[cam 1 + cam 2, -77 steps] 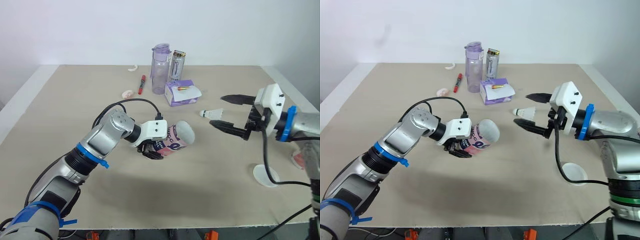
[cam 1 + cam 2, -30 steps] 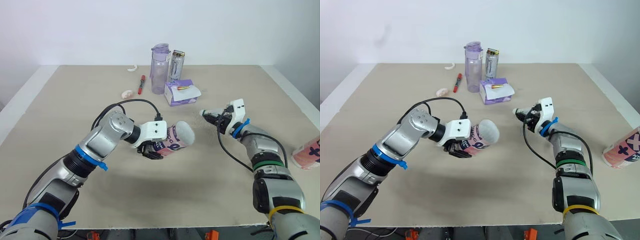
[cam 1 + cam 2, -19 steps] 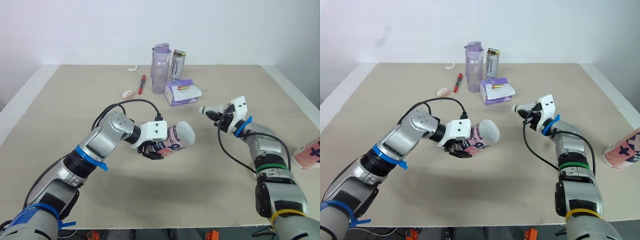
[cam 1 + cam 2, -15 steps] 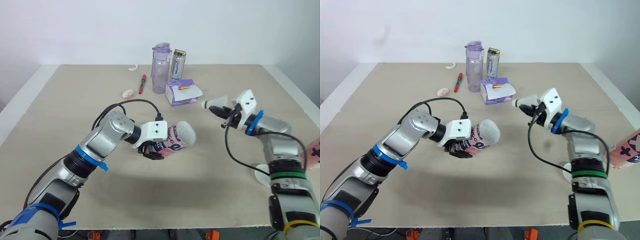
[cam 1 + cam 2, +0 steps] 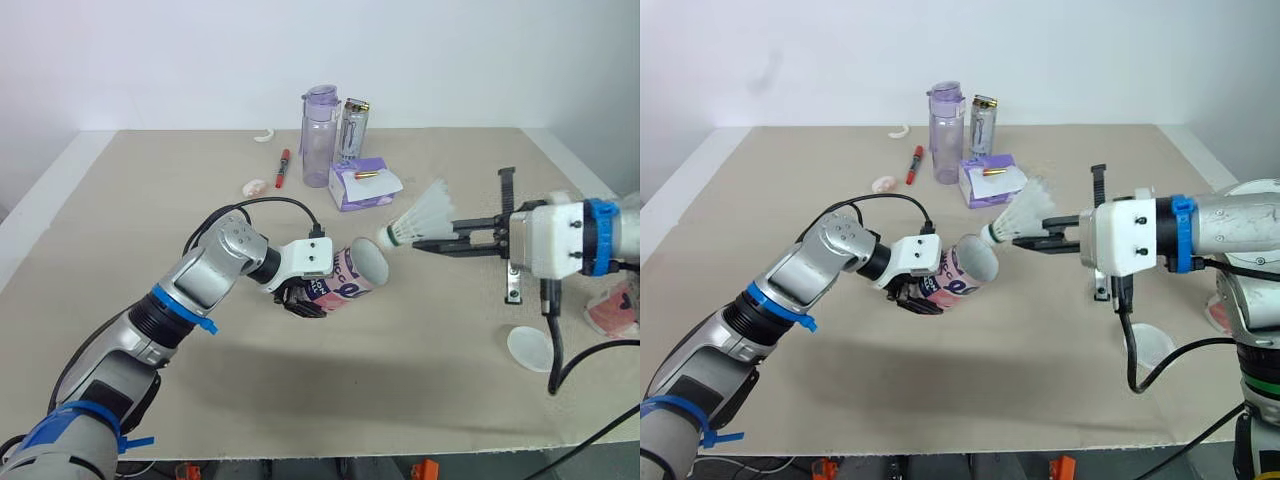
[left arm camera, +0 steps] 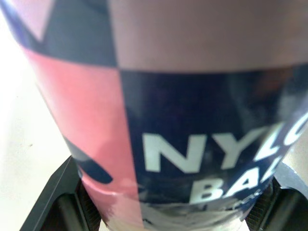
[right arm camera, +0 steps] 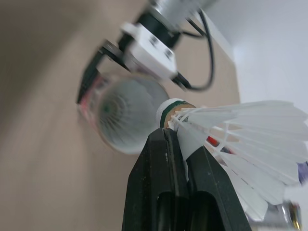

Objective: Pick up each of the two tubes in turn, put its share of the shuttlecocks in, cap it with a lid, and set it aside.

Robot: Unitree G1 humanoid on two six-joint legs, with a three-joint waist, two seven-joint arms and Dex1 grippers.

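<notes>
My left gripper [image 5: 306,299] is closed around a pink and navy tube [image 5: 348,277], held on its side above the table with its open mouth [image 5: 373,262] facing right. In the left wrist view the tube [image 6: 192,120] sits between the fingers [image 6: 57,197]. My right gripper [image 5: 425,243] is shut on a white shuttlecock [image 5: 422,213], cork end [image 5: 388,237] just at the tube's mouth. Feathers of another shuttlecock show inside the tube [image 7: 120,110] in the right wrist view. A second pink tube [image 5: 612,310] lies at the right edge. A white lid [image 5: 530,348] lies flat near it.
At the back of the table stand a purple water bottle [image 5: 320,138] and a silver can [image 5: 353,130], with a purple box [image 5: 362,187] in front. A red marker [image 5: 283,168] and a small pale object [image 5: 256,186] lie left of them.
My right gripper has lifted the shuttlecock off the table and carried it left to the tube's mouth, cork end first. The left arm and tube have hardly moved.
</notes>
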